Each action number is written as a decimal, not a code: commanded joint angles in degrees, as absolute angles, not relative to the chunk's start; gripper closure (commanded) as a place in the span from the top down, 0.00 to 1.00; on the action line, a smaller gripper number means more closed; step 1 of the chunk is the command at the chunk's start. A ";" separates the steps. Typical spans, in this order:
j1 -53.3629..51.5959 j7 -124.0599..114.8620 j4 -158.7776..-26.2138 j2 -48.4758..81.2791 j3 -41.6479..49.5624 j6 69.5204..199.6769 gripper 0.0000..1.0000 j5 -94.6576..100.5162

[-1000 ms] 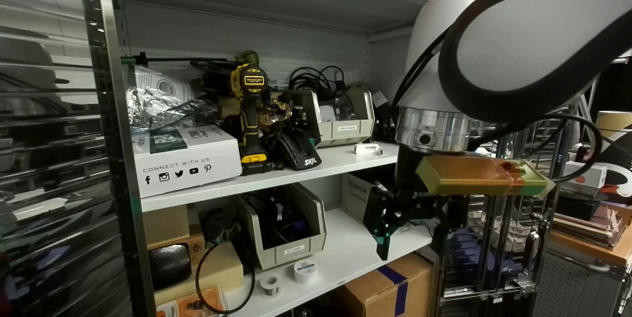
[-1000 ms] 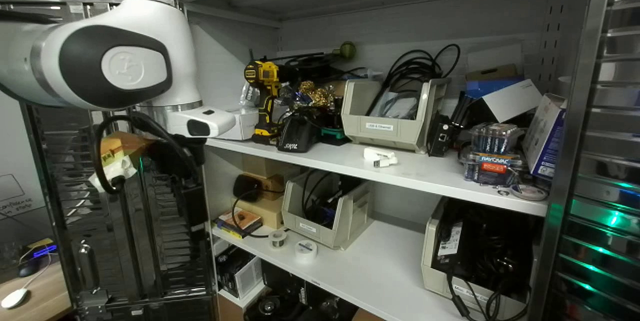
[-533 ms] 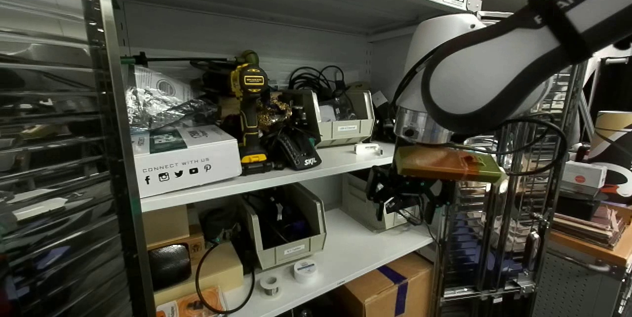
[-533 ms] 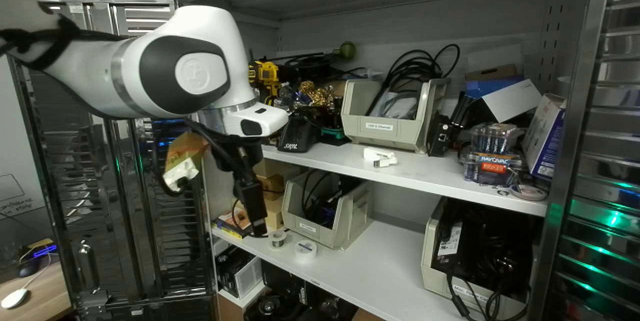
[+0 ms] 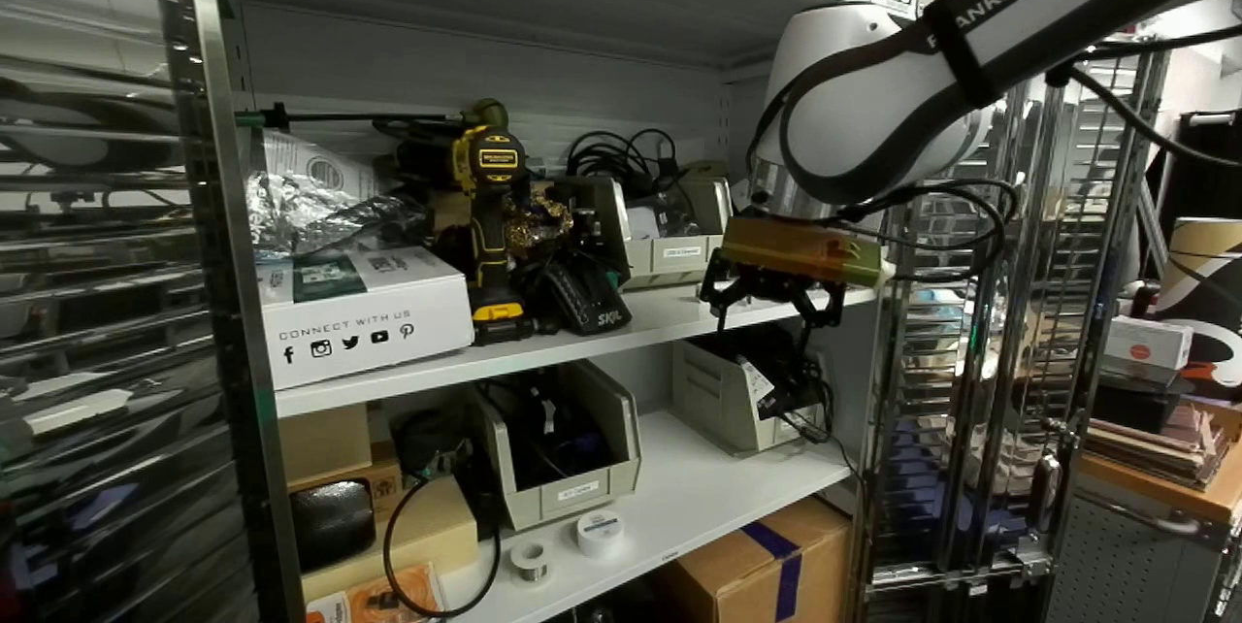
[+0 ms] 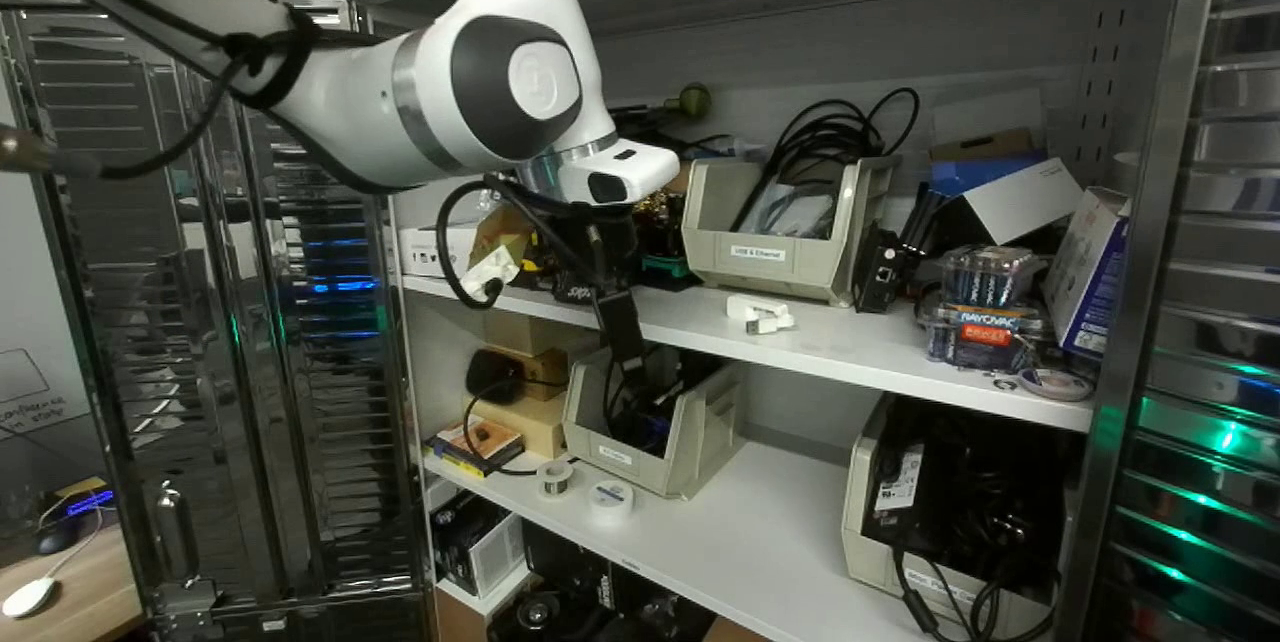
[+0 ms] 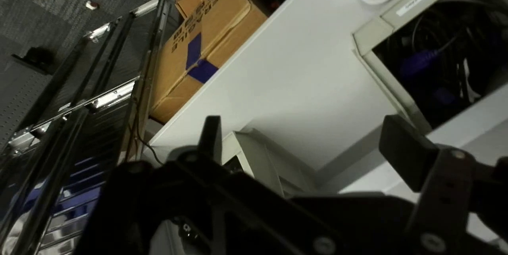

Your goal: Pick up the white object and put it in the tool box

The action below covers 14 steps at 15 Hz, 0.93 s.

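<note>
White object (image 6: pixel 757 306) (USB plug (image 6: pixel 768 326) showing) on shelf (image 6: pixel 850 344); pincer (image 7: pixel 305 141) spread wide, apart from it.

The white object (image 6: pixel 760 308) lies flat on the upper tabletop (image 6: pixel 870 354), small and slim, its metal plug (image 6: pixel 756 327) turned toward about eight o'clock as I look at it. At twelve o'clock from it, just beside, an open pale bin (image 6: pixel 712 262) stands upright, labelled "USB & Ethernet", black cables (image 6: pixel 800 158) heaped inside. Which bin is the tool box, I can't tell.
</note>
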State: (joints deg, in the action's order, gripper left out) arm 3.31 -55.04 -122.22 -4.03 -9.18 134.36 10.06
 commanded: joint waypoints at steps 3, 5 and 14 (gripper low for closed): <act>1.07 -69.50 -109.97 4.99 -5.81 137.26 1.00 12.27; 0.01 -74.07 -106.09 7.54 -4.45 137.62 1.00 13.37; -3.56 -83.12 -92.63 15.09 1.02 130.27 1.00 14.15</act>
